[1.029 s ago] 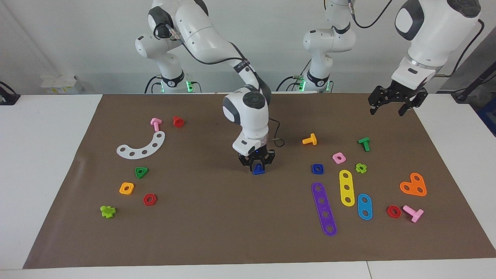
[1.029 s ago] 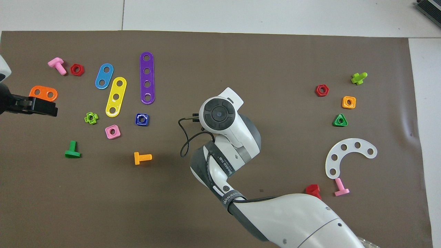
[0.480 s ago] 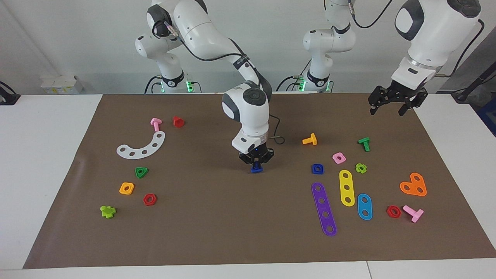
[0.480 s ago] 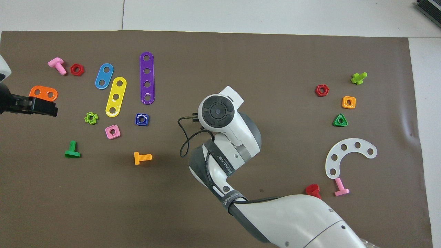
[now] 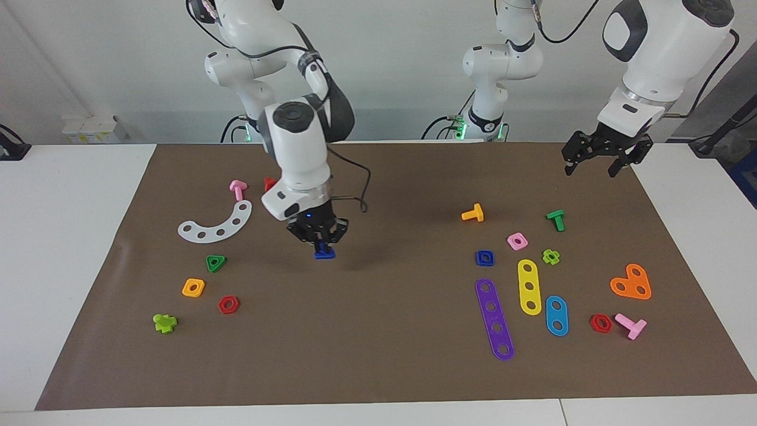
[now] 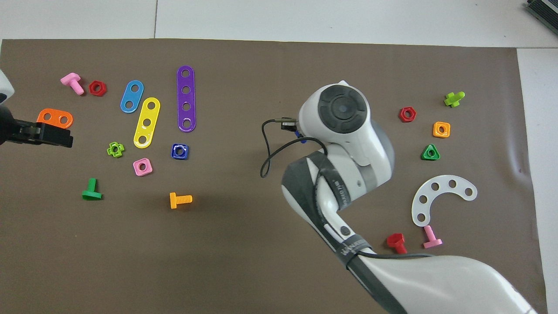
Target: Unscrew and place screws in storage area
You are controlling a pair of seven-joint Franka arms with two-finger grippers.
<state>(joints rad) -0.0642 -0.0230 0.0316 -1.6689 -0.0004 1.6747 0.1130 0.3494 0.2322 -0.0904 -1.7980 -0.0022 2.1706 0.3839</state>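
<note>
The dark-blue bolt [image 5: 324,253] hangs head-down in the air, clamped by the fingertips of the right end effector [image 5: 320,242], over bare brown mat [image 5: 378,355] partway between the middle of the counter and the right arm's end. In the overhead view the wrist hides nearly all of it; only a sliver of blue shows at the wrist's edge.

The step in hand looks like the carry: the bolt is free of any nut and is on its way to the storage area, the bare patch of mat among the white curved strip [image 5: 216,224], the green triangular nut [image 5: 216,262], the orange square nut [image 5: 193,287] and the red hexagon nut [image 5: 228,305]. The bolt is near that group but not yet over it. A pink bolt [image 5: 238,189] and a red piece [image 5: 269,184] lie nearer to the robots than the strip, and a lime-green piece [image 5: 164,322] lies farther from them than the orange nut.

The next move, as I judge it, calls for carrying the bolt on toward the right arm's end, lowering it onto open mat between the strip and the nuts without knocking them, then parting the fingers to release.

The left end effector [image 5: 598,158] waits with its fingers spread and empty, raised over the mat's edge at the left arm's end. The blue square nut [image 5: 484,257] lies beside the purple strip [image 5: 494,319], well apart from the bolt.
</note>
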